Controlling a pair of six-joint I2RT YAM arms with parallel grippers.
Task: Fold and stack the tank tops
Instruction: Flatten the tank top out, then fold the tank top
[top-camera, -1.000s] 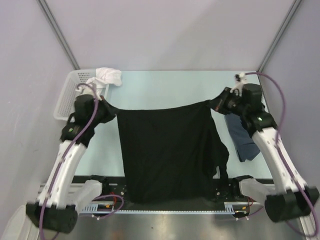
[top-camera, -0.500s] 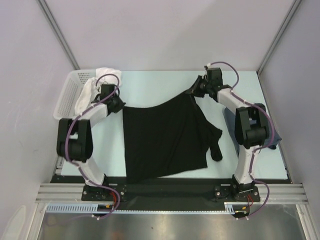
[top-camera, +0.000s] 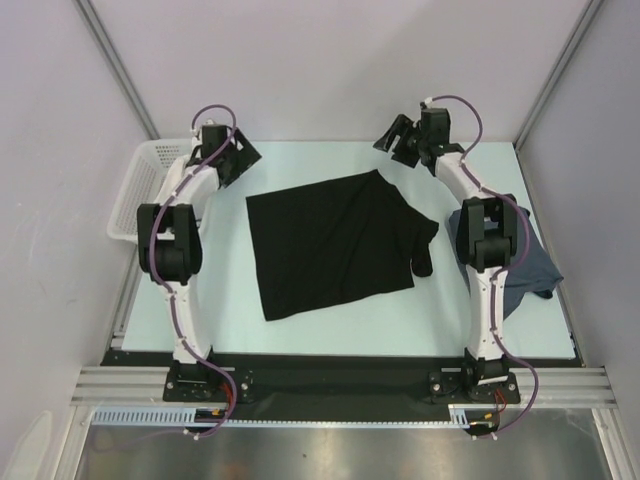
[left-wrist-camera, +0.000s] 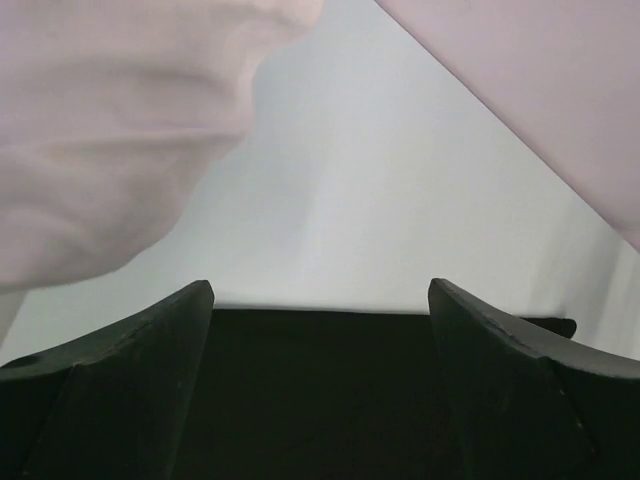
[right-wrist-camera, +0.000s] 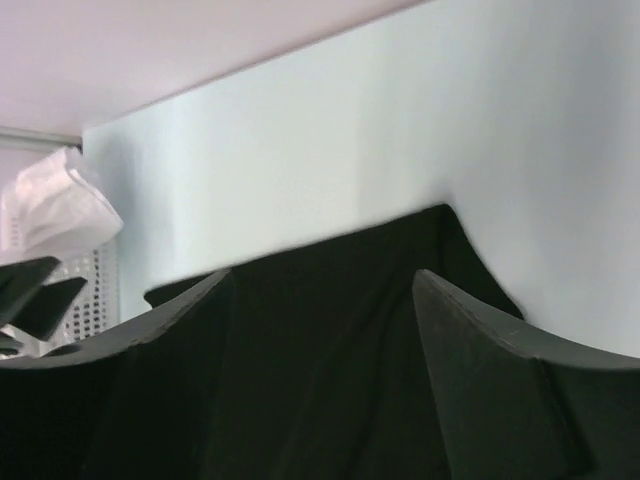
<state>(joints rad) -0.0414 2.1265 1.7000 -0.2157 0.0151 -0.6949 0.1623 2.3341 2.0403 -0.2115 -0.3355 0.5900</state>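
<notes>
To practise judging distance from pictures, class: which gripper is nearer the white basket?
Left. The left gripper hangs just right of the basket, near its far end. The right gripper is much farther right, beyond the black tank top, past its far right corner.

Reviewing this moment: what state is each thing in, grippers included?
black tank top: spread flat on the table, unfolded, not held.
slate-blue tank top: lying flat at the table's right edge, loosely folded.
left gripper: open, empty.
right gripper: open, empty.
basket: upright at the far left corner.
white cloth: bunched at the basket.
</notes>
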